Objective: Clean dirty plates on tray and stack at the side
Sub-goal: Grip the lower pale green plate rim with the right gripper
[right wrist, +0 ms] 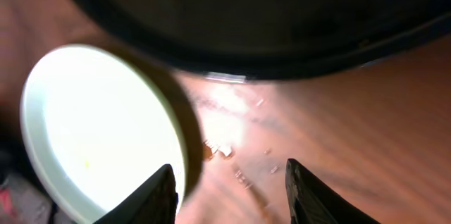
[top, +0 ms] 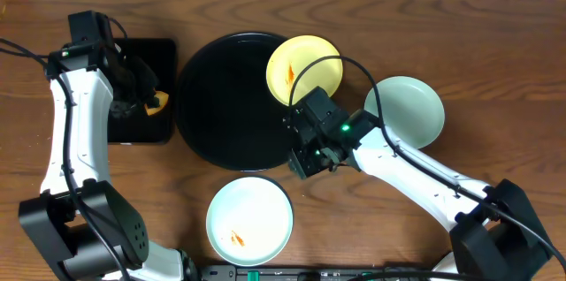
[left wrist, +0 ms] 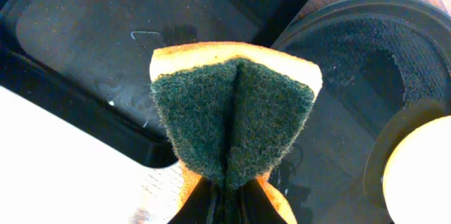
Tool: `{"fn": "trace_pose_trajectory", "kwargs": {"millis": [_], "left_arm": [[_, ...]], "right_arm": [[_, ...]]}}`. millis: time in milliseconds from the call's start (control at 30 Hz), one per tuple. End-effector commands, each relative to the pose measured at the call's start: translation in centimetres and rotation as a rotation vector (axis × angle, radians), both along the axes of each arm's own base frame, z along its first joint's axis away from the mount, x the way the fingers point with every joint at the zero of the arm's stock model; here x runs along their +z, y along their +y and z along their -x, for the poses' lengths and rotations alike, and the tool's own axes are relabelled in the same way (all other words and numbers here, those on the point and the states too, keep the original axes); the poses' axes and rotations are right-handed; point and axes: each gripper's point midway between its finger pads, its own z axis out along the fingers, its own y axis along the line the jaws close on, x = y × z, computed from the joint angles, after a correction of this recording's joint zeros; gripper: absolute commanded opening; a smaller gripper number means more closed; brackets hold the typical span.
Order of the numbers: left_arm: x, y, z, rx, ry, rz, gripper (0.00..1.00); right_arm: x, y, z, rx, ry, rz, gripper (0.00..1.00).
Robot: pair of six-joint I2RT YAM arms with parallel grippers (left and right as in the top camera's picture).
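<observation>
The round black tray lies mid-table. A pale yellow plate with an orange streak rests on its right rim. One blue-green plate with an orange streak lies on the table in front of the tray. Another blue-green plate lies to the right. My left gripper is shut on an orange sponge with a green scrub face, over the rectangular black tray. My right gripper is open and empty above the table just right of the front plate, near the tray's front edge.
The rectangular black tray sits at the left beside the round one, its rim showing in the left wrist view. Small crumbs or droplets lie on the wood between my right fingers. Cables run along the table's front edge.
</observation>
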Motion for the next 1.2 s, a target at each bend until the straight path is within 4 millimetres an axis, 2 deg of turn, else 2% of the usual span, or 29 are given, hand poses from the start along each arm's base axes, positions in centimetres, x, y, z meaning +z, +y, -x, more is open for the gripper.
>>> {"fn": "trace_pose_trajectory", "kwargs": {"millis": [0, 233, 533, 667, 833, 900, 1033, 1167], "left_arm": [[-0.2, 0.2, 0.1, 0.001, 0.007, -0.004, 0.08], [-0.2, 0.2, 0.2, 0.0, 0.008, -0.005, 0.08], [-0.2, 0.2, 0.1, 0.0, 0.006, -0.004, 0.08], [-0.2, 0.2, 0.1, 0.001, 0.006, -0.004, 0.08], [-0.2, 0.2, 0.1, 0.0, 0.006, -0.005, 0.08], [-0.2, 0.2, 0.1, 0.001, 0.006, -0.005, 0.08], [-0.2, 0.2, 0.1, 0.0, 0.006, -0.005, 0.08], [-0.2, 0.2, 0.1, 0.0, 0.007, -0.005, 0.08]], "right_arm": [[-0.5, 1.0, 1.8, 0.035, 0.106, -0.034, 0.48], [-3.7, 1.3, 3.6, 0.055, 0.237, 0.008, 0.47], [-5.0, 1.0, 4.2, 0.091, 0.281, 0.052, 0.42], [-4.4, 2.0, 3.9, 0.158, 0.249, 0.034, 0.41], [-3.4, 4.0, 1.8, 0.185, 0.132, 0.046, 0.41], [-3.9, 4.7, 1.7, 0.2, 0.121, 0.061, 0.41], [-5.6, 5.0, 2.7, 0.234, 0.191, 0.103, 0.4], [-5.9, 5.8, 3.1, 0.286, 0.212, 0.132, 0.38]]}}
